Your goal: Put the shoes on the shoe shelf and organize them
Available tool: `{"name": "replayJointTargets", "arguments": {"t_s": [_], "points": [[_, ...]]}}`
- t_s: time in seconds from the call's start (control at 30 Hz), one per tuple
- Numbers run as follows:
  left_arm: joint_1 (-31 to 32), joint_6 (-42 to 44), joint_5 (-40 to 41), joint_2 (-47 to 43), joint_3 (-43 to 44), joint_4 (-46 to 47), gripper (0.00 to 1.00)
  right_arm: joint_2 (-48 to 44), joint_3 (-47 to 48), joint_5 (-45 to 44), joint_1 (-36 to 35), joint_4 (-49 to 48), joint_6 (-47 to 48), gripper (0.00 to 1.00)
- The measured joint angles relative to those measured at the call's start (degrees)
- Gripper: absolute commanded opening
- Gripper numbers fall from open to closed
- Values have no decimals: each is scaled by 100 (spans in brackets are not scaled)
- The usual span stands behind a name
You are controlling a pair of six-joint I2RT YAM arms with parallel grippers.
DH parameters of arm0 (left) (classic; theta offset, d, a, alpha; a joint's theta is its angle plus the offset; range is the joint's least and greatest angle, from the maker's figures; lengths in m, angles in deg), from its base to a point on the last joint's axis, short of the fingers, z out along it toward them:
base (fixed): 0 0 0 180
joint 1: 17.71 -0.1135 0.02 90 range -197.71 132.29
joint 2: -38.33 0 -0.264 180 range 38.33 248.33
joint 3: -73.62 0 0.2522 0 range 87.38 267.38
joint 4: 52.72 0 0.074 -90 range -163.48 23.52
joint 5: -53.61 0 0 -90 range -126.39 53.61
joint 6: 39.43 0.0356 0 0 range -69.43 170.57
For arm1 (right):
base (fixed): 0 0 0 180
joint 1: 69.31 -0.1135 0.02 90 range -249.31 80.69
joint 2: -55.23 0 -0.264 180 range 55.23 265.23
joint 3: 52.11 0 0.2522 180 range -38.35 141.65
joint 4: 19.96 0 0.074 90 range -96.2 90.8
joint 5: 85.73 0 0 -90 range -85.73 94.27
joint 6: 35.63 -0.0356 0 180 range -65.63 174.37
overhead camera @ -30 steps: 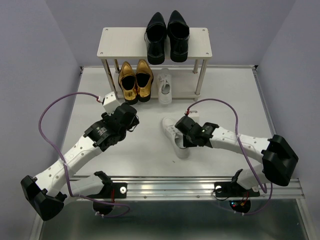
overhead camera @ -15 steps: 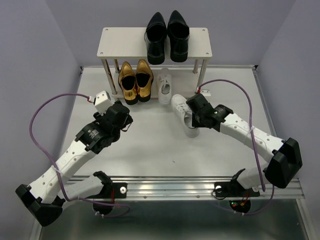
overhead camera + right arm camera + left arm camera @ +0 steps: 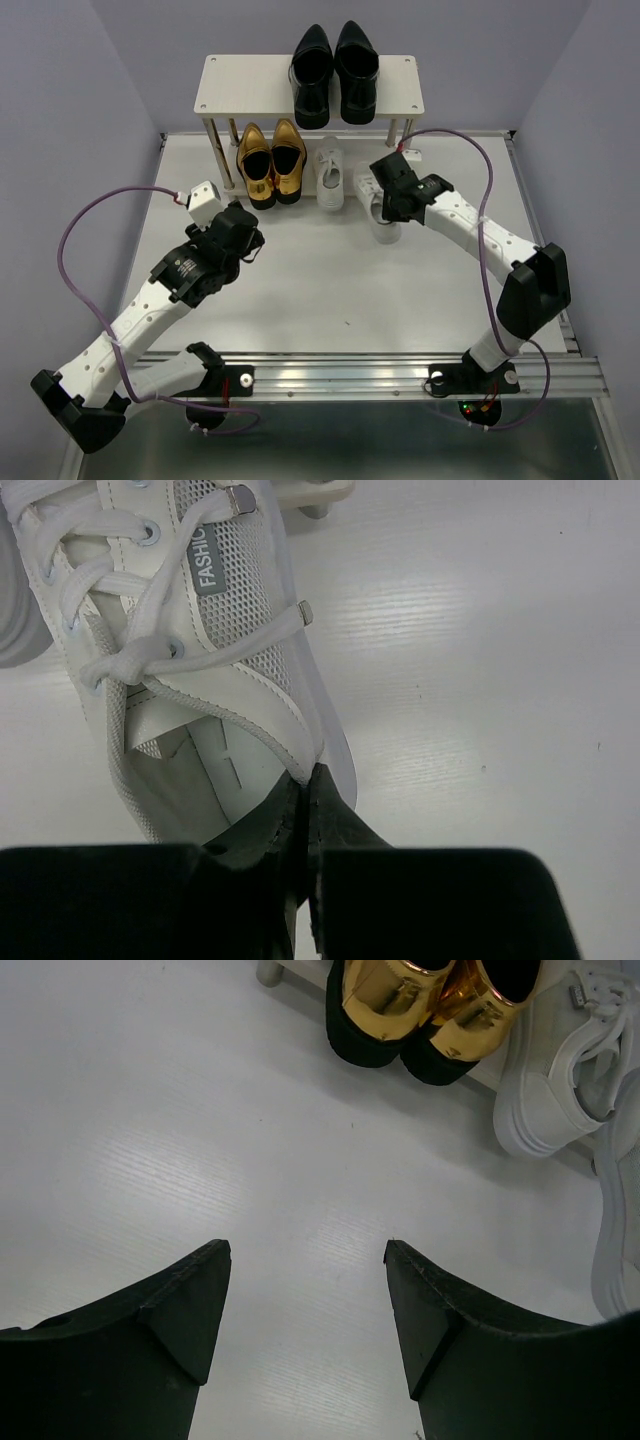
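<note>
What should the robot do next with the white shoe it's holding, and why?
Probably slide it a little farther forward onto the shoe shelf's lower board, then let go. The right gripper is shut on the held sneaker's heel rim, its toe points into the gap beside the other white sneaker, and the gold loafers fill the left side.

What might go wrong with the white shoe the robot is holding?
The right gripper pinches only the thin collar edge of the white sneaker, so the shoe might slip out or twist. The free spot on the lower tier of the shoe shelf lies between the other white sneaker and a metal leg. The held sneaker might bump either one.
</note>
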Motion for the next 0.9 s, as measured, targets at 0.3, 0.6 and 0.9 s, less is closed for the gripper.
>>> {"name": "replayJointTargets", "arguments": {"t_s": [0.3,0.6,0.9], "points": [[-33,2,2,-7,7,-50,74,485,503,-31,120,-175,13,1],[-50,0,7,-22,24,-151,74,1237,1161,-160,243,-584,-118,1],[-70,-4,11,-114,24,-210,74,1633,1475,-293,326,-883,-350,1]]}}
